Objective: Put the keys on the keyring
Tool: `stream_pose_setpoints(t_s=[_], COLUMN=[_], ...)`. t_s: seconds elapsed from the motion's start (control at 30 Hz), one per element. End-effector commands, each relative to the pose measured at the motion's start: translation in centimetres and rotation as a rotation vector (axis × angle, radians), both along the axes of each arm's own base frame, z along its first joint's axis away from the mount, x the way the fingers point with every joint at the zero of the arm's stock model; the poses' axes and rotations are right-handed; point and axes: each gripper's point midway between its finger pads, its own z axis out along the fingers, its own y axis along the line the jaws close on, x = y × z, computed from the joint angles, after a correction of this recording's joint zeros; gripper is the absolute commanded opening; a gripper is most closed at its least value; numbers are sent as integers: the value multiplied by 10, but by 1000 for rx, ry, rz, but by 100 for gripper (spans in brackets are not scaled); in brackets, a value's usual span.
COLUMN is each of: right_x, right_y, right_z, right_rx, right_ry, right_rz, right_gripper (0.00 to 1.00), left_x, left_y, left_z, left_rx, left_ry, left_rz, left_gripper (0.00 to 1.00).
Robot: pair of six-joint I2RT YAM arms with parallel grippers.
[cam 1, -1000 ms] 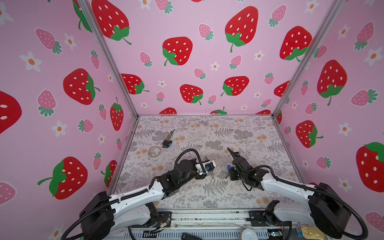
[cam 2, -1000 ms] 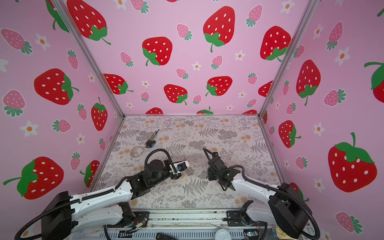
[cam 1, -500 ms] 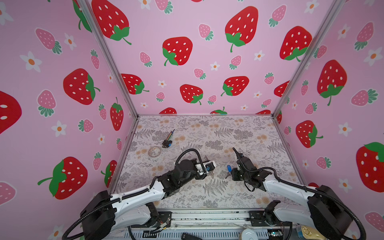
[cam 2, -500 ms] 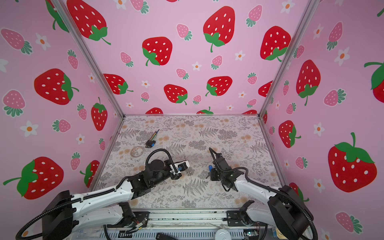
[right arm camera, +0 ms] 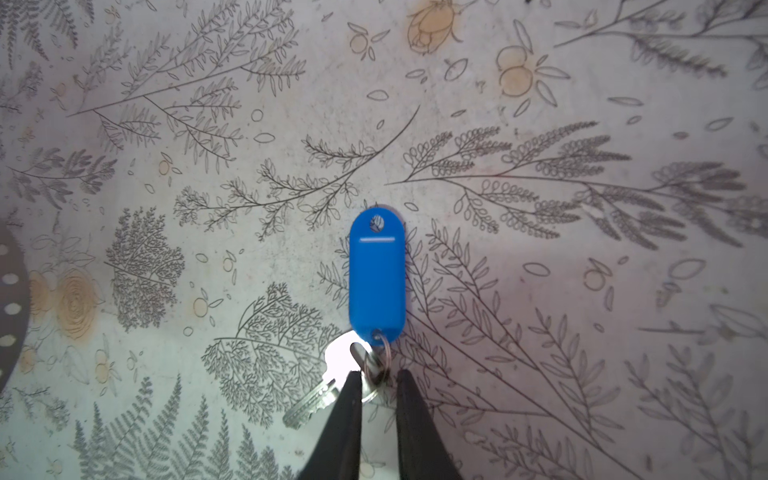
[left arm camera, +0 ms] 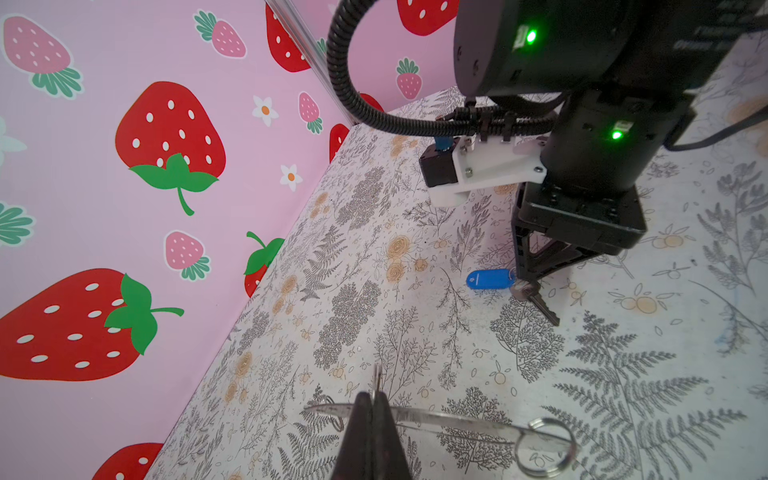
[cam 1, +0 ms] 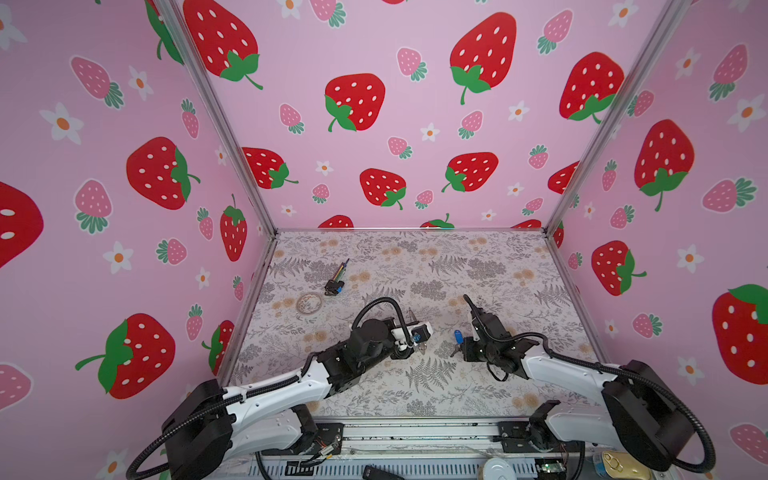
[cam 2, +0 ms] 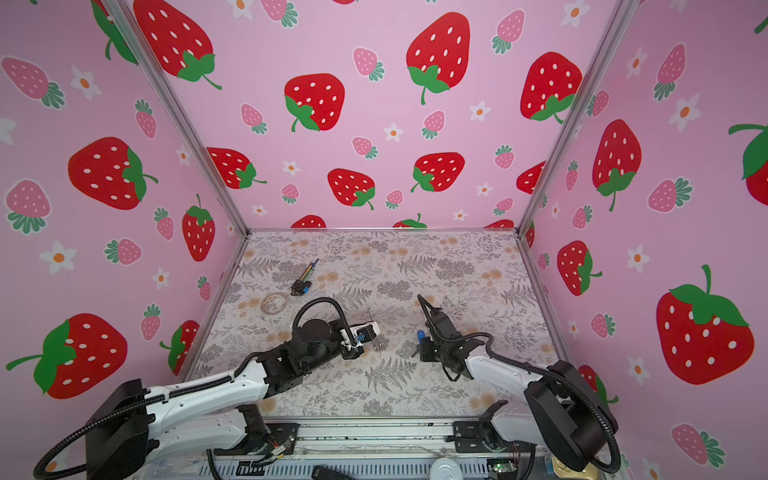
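Blue-tagged keys (cam 1: 458, 335) are noted flat on the counter (cam 1: 415, 270) in a top view, with the right tool (cam 1: 456, 351) newly lowered over them. Left wrist: the keyring (left arm camera: 457, 422) is held edge-on in the closed left tool (left arm camera: 372, 397). Right wrist: jaws have been narrowed astride the key head but are still parted; pickup is judged imminent.

The keys (cam 1: 458, 336) lie on the surface (cam 1: 415, 270), R of the middle, near side: tag end far, key end near. R pincer (right arm camera: 376, 374) sits at the near end, a tip on each side of where tag & key join. L pincer (left arm camera: 372, 399) is just L of the keys, w/ the keyring (left arm camera: 457, 422) btw its tips, apart from the keys. Far L: plug (cam 1: 334, 284), hoop (cam 1: 309, 302) just near-L of it, not touching.
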Motion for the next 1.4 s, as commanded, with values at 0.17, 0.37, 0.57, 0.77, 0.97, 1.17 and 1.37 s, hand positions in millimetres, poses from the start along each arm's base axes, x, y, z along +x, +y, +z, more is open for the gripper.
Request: stream_pose_setpoints(t_s=[0.17,0.37,0.57,0.77,0.97,1.17,1.37], right_x=[1,3,1,0,2,4,5], right_y=[0,2,1,-4,0,1,3], right_z=[-3,-2,-1,-2,-4,-5,-5], right_rx=[7,3,-17,-36,-37,-43,-40], right_ry=[6,-10,-11,-15,-11,-9,-17], right_rz=[1,20,45,42,58,64,70], right_gripper=[14,7,2,17,19,14,6], left_x=[5,6,6,5,5,6,6], left_y=[-6,-6,-6,-7,-6,-6,-6], left_z=[26,25,25,26,26,25,25], left_rx=[-58,-56,-55,-57,-59,-57,-56], left_ry=[-39,-37,-38,-38,-38,-36,-36], left_rz=[0,1,2,-2,0,0,0], left_gripper=[0,0,0,0,0,0,0])
